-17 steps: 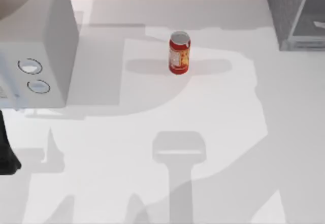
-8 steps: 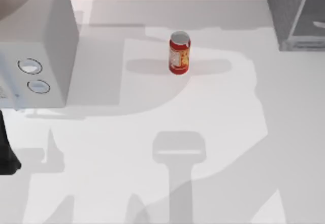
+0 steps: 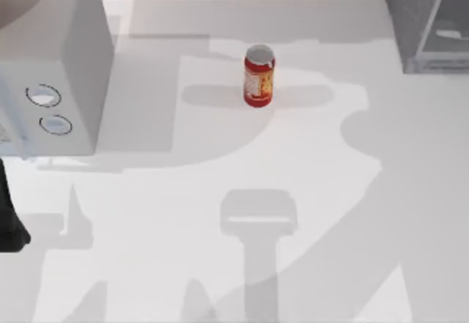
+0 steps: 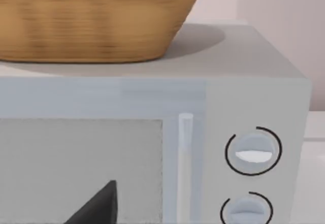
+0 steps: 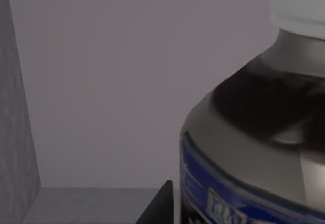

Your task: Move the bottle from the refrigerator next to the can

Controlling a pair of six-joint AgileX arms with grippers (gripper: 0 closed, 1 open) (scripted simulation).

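Parked at the far left edge of the surface (image 3: 308, 191), near the front: left arm (image 3: 9, 220), dark, finger state impossible to tell. Just behind it, a white box with two round dials (image 3: 51, 67), seen close from the left wrist view with a woven basket (image 4: 96, 21) on top. Right of that, near mid-surface toward the back: the can (image 3: 259, 75), upright, red with a silver top. At the far right back corner: the refrigerator (image 3: 425, 19), grey and speckled. Inside it, from the right wrist view: the bottle (image 5: 254, 132), very close, white cap, blue label band. Right fingers: cannot tell whether spread or pressed together.
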